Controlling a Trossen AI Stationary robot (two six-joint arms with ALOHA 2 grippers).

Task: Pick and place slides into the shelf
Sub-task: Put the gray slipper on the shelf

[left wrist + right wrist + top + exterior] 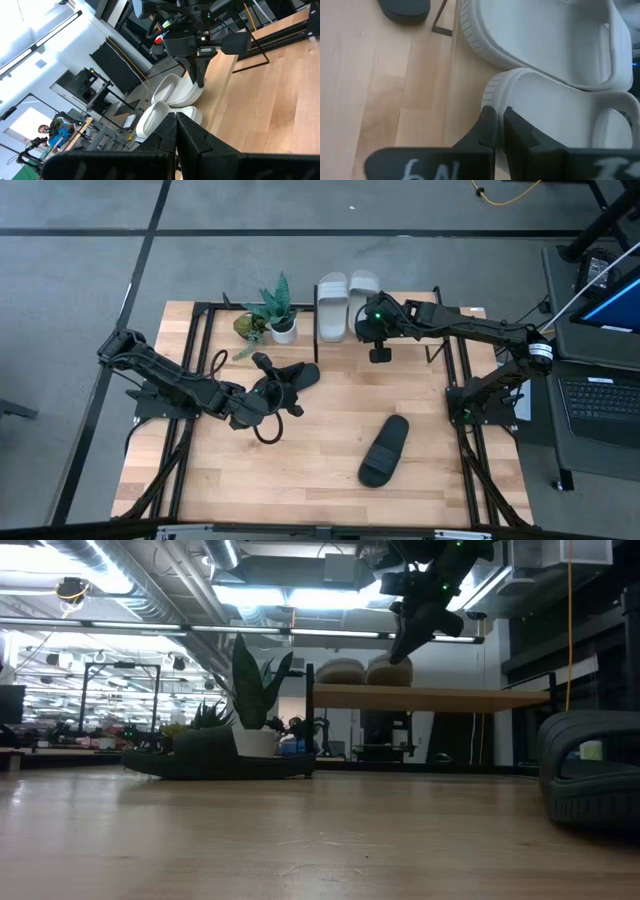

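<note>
The low rack with its light wooden top board and thin black uprights (pixel 400 320) is the thing to steer by. From above its board blends into the larger tabletop, and the right arm crosses over much of it; only from table height does it read clearly as a raised plank. Two pale grey-white slide sandals (pixel 346 305) sit side by side at the rack's far left end, touching each other, their heels partly covered by the arm's wrist.

The right gripper (pixel 380 355) hangs just in front of those pale slides, above the rack, its arm stretched out long from the rack's right side. Its two dark fingers are closed on the heel rim of one pale slide.

One black slide (pixel 385 450) lies alone on the table well in front of the rack, angled. The other black slide (pixel 295 377) lies off the rack's left front corner, and the left gripper (pixel 268 395) sits high above it, its cabling hiding much of the sandal. That claw is also closed, fingers together and empty, its arm held up and reaching in from the left.

A small potted green plant in a white pot (pixel 277 315) stands just left of the rack.
</note>
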